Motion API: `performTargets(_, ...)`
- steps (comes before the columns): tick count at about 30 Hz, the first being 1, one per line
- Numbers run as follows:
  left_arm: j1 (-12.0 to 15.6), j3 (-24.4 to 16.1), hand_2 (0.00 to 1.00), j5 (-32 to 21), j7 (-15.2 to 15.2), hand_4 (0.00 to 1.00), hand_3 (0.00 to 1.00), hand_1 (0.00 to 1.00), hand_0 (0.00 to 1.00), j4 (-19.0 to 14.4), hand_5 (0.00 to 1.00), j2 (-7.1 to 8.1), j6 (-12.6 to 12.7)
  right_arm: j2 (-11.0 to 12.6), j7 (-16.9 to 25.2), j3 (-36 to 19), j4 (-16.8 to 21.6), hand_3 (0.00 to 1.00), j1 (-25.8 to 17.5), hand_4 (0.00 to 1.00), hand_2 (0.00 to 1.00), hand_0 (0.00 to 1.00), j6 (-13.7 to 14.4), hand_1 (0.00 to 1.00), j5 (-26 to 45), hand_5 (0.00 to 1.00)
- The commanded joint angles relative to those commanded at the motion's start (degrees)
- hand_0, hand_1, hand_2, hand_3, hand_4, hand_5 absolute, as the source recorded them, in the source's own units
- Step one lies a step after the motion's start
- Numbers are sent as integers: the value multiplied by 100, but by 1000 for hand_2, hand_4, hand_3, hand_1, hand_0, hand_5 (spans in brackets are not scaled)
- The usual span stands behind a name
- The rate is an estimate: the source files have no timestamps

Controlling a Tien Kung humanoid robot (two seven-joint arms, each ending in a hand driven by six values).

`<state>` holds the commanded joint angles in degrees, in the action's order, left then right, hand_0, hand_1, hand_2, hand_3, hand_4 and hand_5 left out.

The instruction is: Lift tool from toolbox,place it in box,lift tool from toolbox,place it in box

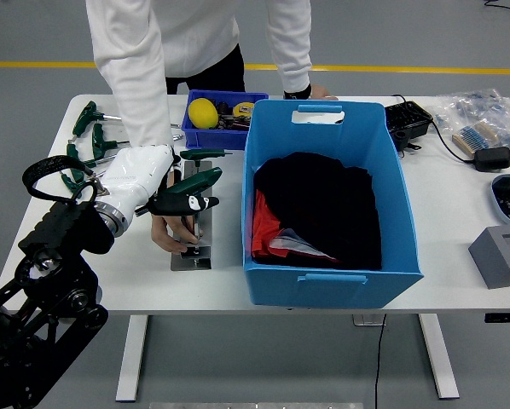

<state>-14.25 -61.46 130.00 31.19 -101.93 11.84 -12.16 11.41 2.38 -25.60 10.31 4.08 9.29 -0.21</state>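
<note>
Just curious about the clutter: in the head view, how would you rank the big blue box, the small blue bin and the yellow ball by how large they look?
1. big blue box
2. small blue bin
3. yellow ball

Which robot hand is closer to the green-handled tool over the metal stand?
Left. The left robot hand is gripping the green-handled tool just left of the blue box. The right robot hand is not in view.

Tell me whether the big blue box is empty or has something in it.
Not empty. The big blue box holds dark black fabric with a red piece along its left side; no tool is visible inside.
</note>
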Motion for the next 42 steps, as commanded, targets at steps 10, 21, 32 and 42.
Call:
performTargets(10,-47,-6,259,0,114,998,436,302,347,0,666,35,-133,-1,7,9,0,592,8,834,727,690,-8,650,35,760)
performTargets(21,-68,-10,296,0,305,998,475,296,346,0,682,61,-465,-1,16,18,0,591,24,831,727,690,-12,650,65,758)
performTargets(32,-119,33,241,0,366,998,389,232,334,0,681,88,-515,2,13,27,0,591,28,831,726,690,-11,650,63,757)
performTargets(42,-141,87,148,0,285,998,231,129,270,0,687,84,-266,-1,0,-14,0,591,35,831,726,690,-5,650,20,757)
